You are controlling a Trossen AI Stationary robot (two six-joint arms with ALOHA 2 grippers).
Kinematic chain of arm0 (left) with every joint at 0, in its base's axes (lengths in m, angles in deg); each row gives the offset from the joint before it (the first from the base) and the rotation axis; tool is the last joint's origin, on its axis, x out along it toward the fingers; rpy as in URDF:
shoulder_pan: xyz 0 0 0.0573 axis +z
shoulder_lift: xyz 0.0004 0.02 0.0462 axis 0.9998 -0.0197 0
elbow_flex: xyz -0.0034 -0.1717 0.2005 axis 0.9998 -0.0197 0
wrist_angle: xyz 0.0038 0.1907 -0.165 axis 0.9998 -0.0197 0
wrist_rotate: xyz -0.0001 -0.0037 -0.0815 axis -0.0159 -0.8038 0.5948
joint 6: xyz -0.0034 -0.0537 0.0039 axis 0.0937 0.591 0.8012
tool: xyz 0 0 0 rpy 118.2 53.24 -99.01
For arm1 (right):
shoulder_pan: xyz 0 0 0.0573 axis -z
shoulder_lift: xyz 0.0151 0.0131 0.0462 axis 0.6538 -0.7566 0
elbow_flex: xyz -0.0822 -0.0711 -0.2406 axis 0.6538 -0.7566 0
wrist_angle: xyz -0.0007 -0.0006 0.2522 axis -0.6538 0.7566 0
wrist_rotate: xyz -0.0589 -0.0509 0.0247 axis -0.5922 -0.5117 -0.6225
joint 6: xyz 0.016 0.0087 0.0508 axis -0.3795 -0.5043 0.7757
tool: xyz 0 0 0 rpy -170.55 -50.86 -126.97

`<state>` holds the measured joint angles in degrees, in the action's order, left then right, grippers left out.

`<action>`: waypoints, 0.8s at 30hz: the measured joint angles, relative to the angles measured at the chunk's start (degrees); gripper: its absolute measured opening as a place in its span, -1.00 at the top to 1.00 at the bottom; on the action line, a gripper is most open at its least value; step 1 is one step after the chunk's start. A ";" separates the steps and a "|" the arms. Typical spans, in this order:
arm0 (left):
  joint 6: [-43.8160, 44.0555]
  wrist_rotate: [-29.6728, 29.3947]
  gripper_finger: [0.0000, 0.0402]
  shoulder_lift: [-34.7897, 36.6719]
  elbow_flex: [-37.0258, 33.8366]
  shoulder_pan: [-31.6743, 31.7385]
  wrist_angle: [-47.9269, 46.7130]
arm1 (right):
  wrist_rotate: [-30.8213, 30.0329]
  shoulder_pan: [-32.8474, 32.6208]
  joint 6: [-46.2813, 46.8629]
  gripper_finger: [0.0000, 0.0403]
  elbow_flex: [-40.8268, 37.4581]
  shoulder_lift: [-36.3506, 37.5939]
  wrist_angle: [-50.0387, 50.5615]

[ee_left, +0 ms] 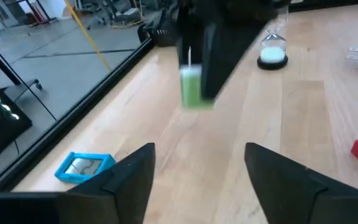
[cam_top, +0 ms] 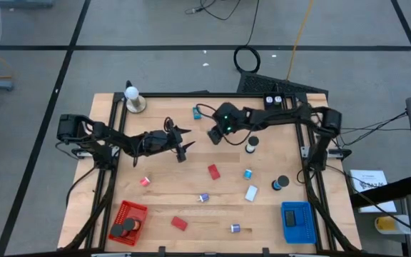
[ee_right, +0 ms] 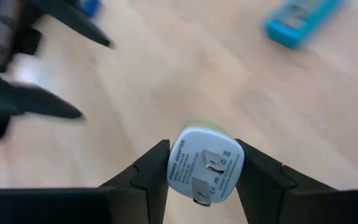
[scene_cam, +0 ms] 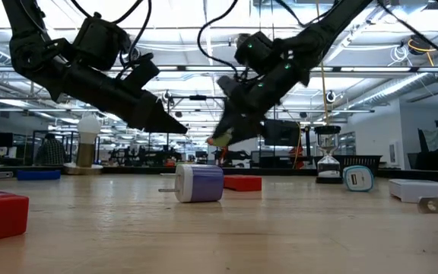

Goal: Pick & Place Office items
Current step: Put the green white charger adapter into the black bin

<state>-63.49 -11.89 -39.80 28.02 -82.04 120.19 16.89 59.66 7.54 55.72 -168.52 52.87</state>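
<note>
The right hand (ee_right: 201, 180) hangs above the middle of the desk (cam_top: 191, 187), pinching a small plug adapter (ee_right: 204, 167), white on its pronged face with a green side, between its two fingers; the left wrist view shows that same green piece (ee_left: 191, 87) held up in the air. The left hand (ee_left: 197, 174) faces it from close by, fingers spread with nothing between them, so this looks like a hand-over just made or about to be made. The other office items lie scattered on the wood: a purple-and-white adapter (scene_cam: 201, 183), a red block (cam_top: 213, 171), a blue-and-white piece (cam_top: 251, 192) and an hourglass with black ends (cam_top: 282, 183), with a red basket (cam_top: 128, 221) and a blue basket (cam_top: 297, 221) at the near corners. The main risk, as I judge it, is the grip: the adapter sits tilted between the fingers, held on smooth plastic, and a quick swing towards a basket could let it twist and drop. The two arms are also very near each other, so a careless retreat by the left could clip the right and knock the piece loose.
</note>
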 joint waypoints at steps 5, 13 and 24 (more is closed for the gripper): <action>0.61 0.70 -0.02 0.00 0.00 -0.11 -1.34 | -7.36 2.06 -2.72 0.28 0.28 9.50 16.57; 1.25 3.08 0.22 0.00 -0.04 -0.13 -3.70 | -19.93 10.88 -0.98 0.30 0.28 23.09 39.30; 2.66 4.68 0.73 -0.04 -2.78 0.07 9.52 | -21.21 25.13 -2.38 0.29 0.22 23.42 46.42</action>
<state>-60.83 -7.21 -39.84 25.23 -81.97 129.71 -4.32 84.79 5.16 55.93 -145.11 99.29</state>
